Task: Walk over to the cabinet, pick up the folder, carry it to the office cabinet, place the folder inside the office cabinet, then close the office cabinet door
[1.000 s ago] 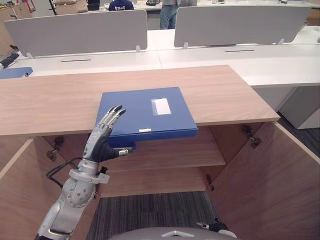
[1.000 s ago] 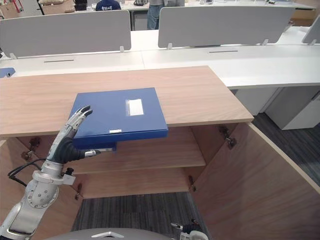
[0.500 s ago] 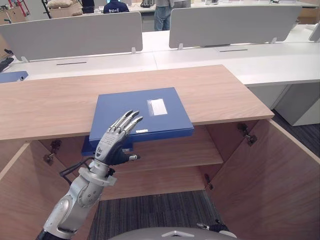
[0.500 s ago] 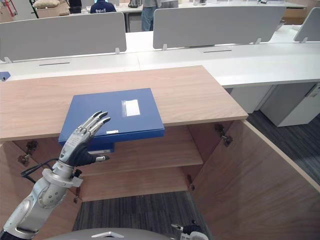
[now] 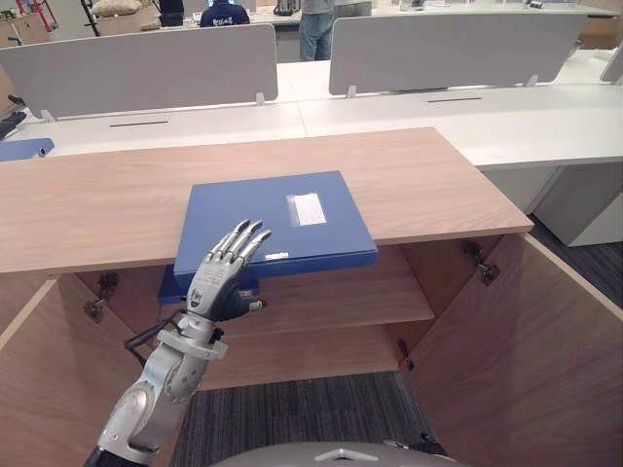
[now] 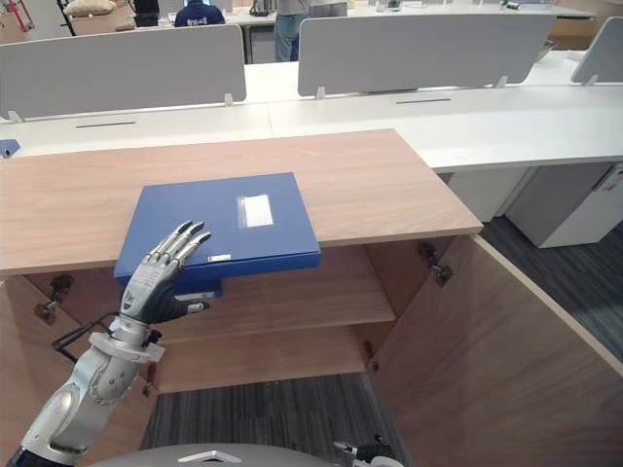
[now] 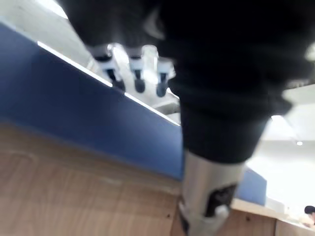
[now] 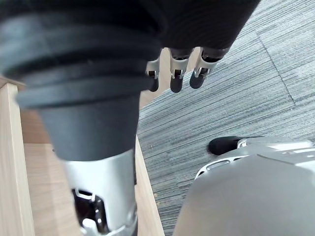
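From the left eye view, the blue folder (image 5: pixel 277 229) lies flat on the cabinet top (image 5: pixel 97 204), its near edge jutting over the open cupboard and the shelf (image 5: pixel 331 297) below. My left hand (image 5: pixel 216 282) is raised at the folder's near left corner, fingers straight above the cover and thumb out below the overhang, gripping nothing. A second ago those fingers reached further over the left edge; they have since drawn back toward the front lip, allowing for the head camera having shifted as well. The right eye view shows the same pose, with the right-hand door (image 6: pixel 506 360) swung wide. In the left wrist view, the fingertips (image 7: pixel 139 86) sit at the folder's blue edge; whether they touch it I cannot tell, since my own hand blocks much of the frame. The right wrist view has my right hand (image 8: pixel 177 73) hanging over the grey carpet (image 8: pixel 246 98), fingers relaxed and empty. I judge the pickup is being re-lined, not yet made, and the carry awaits a pinch.
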Available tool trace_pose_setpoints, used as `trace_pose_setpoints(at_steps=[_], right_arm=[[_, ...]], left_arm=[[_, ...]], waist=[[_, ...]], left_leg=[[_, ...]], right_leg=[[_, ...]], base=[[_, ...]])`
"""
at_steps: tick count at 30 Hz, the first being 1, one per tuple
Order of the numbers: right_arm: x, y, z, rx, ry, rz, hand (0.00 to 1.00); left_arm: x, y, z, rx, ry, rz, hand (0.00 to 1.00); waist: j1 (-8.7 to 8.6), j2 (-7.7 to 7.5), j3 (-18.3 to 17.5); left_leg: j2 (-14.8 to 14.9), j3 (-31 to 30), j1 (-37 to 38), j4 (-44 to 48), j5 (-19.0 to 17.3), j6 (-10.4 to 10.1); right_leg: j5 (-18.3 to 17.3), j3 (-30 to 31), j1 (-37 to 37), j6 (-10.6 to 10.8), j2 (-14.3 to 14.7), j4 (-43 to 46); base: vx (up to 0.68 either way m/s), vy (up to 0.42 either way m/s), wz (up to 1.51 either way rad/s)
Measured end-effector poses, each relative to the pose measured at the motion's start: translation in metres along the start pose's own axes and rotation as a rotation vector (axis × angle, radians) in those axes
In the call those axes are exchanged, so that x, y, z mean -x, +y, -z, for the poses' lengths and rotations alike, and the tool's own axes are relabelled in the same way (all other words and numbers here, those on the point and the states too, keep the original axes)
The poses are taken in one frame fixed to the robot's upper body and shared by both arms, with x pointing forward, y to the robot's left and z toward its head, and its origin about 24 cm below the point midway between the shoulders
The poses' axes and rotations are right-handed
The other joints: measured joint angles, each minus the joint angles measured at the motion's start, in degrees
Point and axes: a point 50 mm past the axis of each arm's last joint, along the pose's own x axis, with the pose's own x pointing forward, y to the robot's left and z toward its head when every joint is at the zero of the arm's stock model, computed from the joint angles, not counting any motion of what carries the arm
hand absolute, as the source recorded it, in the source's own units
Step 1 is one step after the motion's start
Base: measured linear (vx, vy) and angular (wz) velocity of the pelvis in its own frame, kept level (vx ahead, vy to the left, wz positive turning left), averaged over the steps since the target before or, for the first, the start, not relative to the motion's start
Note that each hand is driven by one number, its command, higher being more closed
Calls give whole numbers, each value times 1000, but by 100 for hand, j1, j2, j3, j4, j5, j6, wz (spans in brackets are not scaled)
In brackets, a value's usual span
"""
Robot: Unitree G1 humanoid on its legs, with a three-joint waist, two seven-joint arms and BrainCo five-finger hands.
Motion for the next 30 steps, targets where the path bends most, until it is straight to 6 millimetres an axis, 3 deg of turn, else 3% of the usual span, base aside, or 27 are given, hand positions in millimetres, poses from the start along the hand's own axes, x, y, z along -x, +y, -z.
trace_pose_setpoints(at_steps=[8,9,14,30], right_arm=[[0,0,0,-2,1,0,0],[0,0,0,-2,1,0,0],[0,0,1,-9,4,2,0],[0,0,2,-28,14,1,0]], left_arm=[[0,-3,4,-44,45,-29,0],[-1,-4,4,-43,52,-36,100],[0,-10,8,-69,89,-31,100],[-7,3,15,-104,124,-157,100]], waist=[[-11,-5,-6],[-18,-5,-6],[-57,1,-29],[-127,-30,-143]], left_leg=[[2,0,-10,-2,-1,0],[3,1,-11,-2,-1,0],[8,6,-11,-3,-2,-1],[30,96,-34,-3,-34,-15]], right_leg=[[5,5,-1,7,7,-28],[5,5,-1,7,8,-28],[6,14,-3,6,10,-26],[18,107,-68,6,32,-43]], base=[[0,0,0],[0,0,0],[0,0,0],[3,-1,-2]])
